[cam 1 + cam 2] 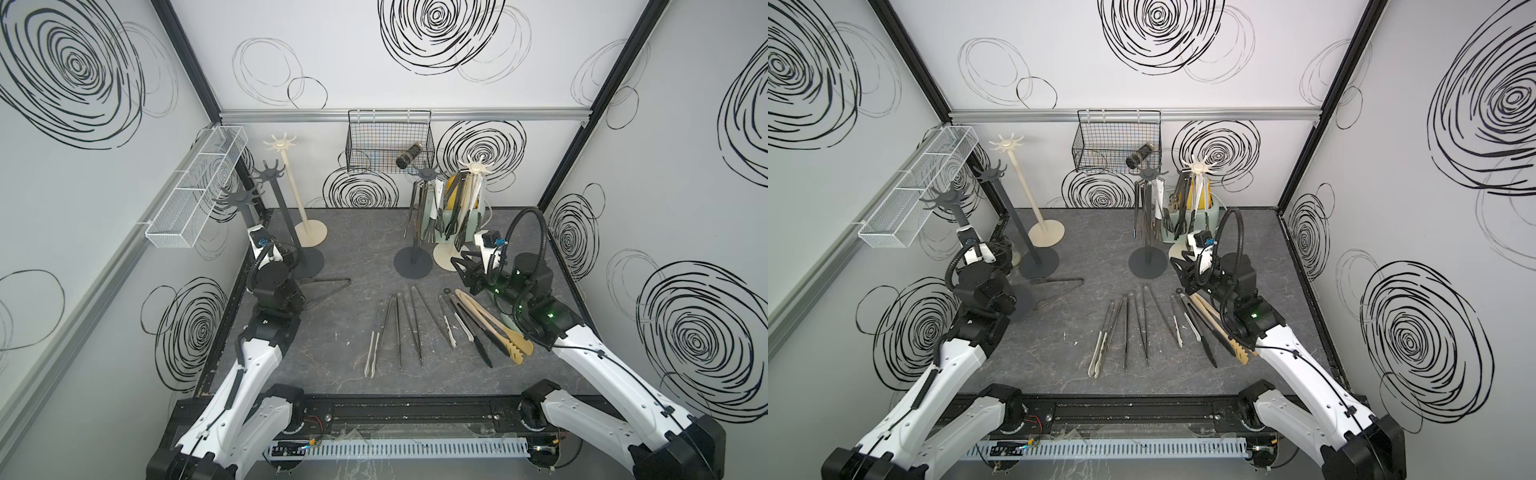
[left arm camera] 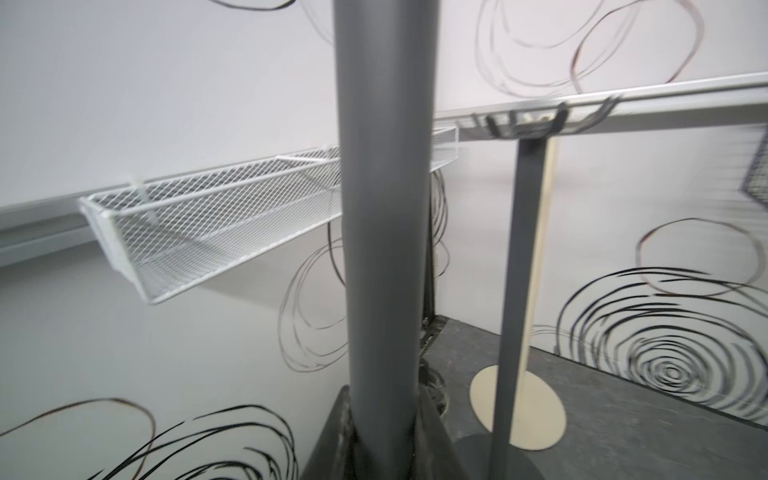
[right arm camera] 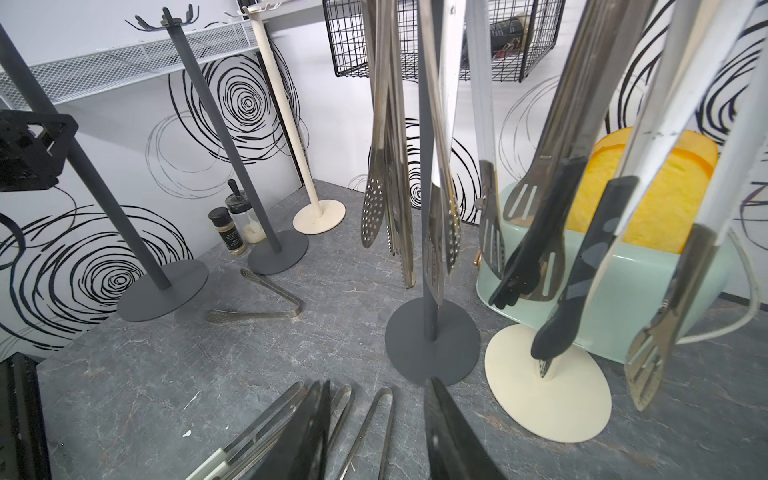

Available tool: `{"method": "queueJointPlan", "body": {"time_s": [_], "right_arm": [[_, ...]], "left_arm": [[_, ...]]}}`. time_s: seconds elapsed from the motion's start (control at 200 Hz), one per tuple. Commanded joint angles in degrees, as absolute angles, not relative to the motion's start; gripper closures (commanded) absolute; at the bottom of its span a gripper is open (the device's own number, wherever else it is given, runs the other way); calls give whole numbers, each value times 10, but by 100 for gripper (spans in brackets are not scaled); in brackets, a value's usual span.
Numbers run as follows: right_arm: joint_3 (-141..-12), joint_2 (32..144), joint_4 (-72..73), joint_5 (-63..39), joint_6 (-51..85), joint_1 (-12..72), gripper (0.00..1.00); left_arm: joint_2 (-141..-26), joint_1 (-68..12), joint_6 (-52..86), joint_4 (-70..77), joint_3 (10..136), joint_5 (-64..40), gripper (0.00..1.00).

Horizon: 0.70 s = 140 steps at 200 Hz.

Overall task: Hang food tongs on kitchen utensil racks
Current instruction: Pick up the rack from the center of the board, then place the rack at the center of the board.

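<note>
Tongs awaiting hanging lie nearest the arm bases: a row of long slim steel and black food tongs (image 1: 399,328) flat on the dark grey stone-pattern table (image 1: 332,365), with a wider beige wooden pair (image 1: 492,326) at the row's right end. A splayed-open steel pair (image 1: 328,286) lies apart, beside the left arm.

Beyond the row, the black right gripper (image 1: 462,266) hovers over the far ends of the right-hand tongs, jaws parted, holding nothing. The left gripper (image 2: 382,415) is clenched around the pole of the nearest dark grey star-crowned utensil rack (image 1: 239,199), high on that pole.

Farther back on the right, a loaded dark grey rack (image 1: 426,172) and a loaded cream rack (image 1: 476,168) carry hanging tongs, their hooks crowded. On the left, a bare dark grey rack (image 1: 269,170) and a bare cream rack (image 1: 282,143) stand unused.

Assessment: the step in hand is the left arm moving an empty rack to a new place, while the right arm waits. The next move calls for the left gripper to stand the rack on the table and let go without catching the neighbours just beside it. A pair must then be lifted to a free hook. The loaded racks look nearly full, so the held rack is the likely target.
</note>
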<state>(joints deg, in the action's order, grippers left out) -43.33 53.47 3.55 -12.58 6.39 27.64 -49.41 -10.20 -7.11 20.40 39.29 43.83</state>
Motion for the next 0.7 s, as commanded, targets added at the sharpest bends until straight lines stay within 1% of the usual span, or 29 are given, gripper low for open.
{"method": "queueJointPlan", "body": {"time_s": [0.0, 0.15, 0.285, 0.495, 0.695], "right_arm": [[-426, 521, 36, -126, 69, 275, 60], [-423, 513, 37, -116, 69, 273, 60], [-420, 513, 39, -113, 70, 272, 60], [-412, 517, 45, -106, 68, 266, 60], [-402, 516, 53, -102, 57, 255, 60]], "left_arm": [[-473, -134, -69, 210, 438, 348, 100], [-478, -176, -70, 204, 462, 260, 100], [-496, -200, -59, 248, 459, 165, 100], [-569, -208, -22, 382, 457, -4, 100], [-665, -204, 16, 490, 490, -81, 100]]}}
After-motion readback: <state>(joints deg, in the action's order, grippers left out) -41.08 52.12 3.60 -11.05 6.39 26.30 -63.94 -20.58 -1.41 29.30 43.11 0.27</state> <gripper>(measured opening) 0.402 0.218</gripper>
